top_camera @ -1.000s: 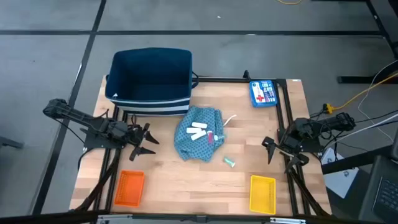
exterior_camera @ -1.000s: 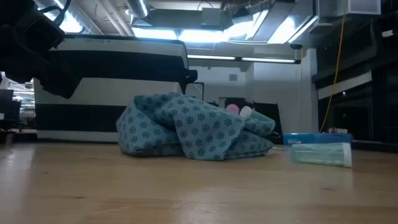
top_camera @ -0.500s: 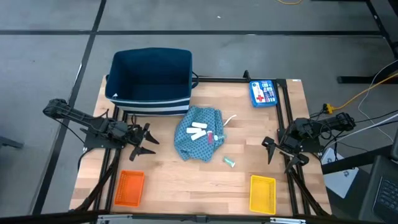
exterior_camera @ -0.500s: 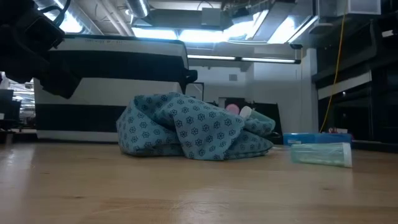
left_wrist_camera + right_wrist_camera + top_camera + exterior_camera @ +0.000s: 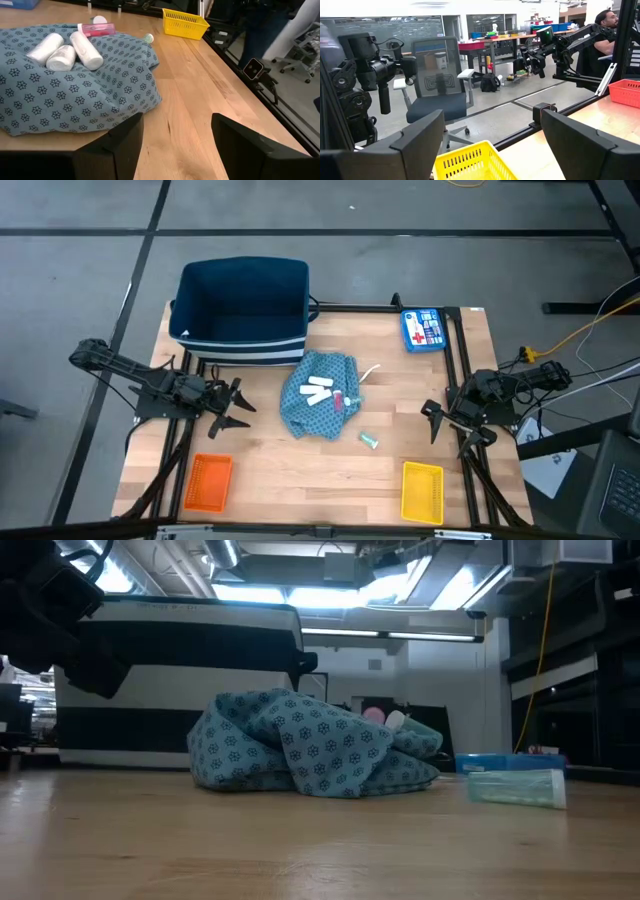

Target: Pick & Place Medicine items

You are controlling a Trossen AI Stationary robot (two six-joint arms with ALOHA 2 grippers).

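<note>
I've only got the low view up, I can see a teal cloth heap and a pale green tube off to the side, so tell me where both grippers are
Observer: The left gripper hangs open over the table's left edge, apart from the teal cloth.
Operator: And the right one?
Observer: The right gripper is open at the table's right edge, away from the pale green tube.
Operator: Anything on top of the cloth?
Observer: Three white tubes lie together on it, with a pink-red piece beside them.
Operator: Any bins?
Observer: A yellow basket sits at the front right, an orange basket at the front left.
</note>
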